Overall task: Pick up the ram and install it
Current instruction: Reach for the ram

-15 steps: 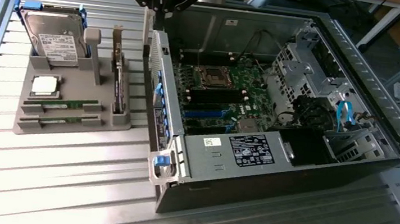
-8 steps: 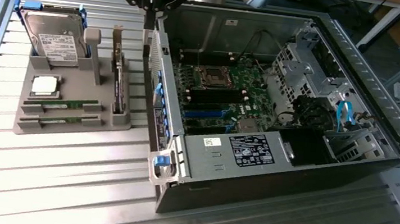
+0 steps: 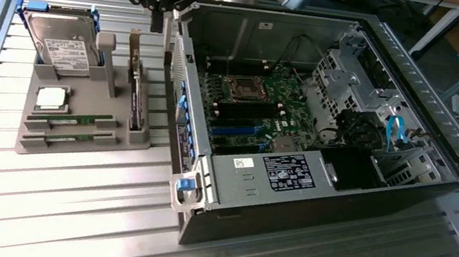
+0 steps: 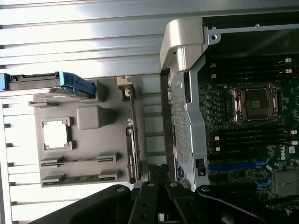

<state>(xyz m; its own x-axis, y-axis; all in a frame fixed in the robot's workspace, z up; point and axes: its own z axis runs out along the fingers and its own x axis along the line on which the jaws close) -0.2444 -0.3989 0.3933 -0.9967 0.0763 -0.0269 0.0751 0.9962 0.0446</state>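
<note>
So basically nothing on the install is done yet. The ram (image 3: 70,117) sits flat in its slot along the near edge of the grey holder (image 3: 85,102), on the exterior view's left part of the slatted table (image 3: 48,198). A second green stick (image 3: 64,139) lies in the slot just beside it, on the processor chip's side. The hard drive (image 3: 59,44), the processor chip (image 3: 51,98) and the upright expansion card (image 3: 136,102) share the same holder.

The gripper (image 3: 160,25) hangs above the gap between the holder's far edge and the open case's (image 3: 314,145) side wall. Its pincer is pinched right down with nothing in it, and it's well apart from the ram. From the wrist view its fingertips (image 4: 156,169) sit over the card end of the holder, not over the sticks.

On the motherboard (image 3: 258,106) the dark memory slots (image 4: 250,135) beside the processor socket (image 4: 254,103) look empty to me. So I'd say the pickup, the carry and the seating are all left to do.
</note>
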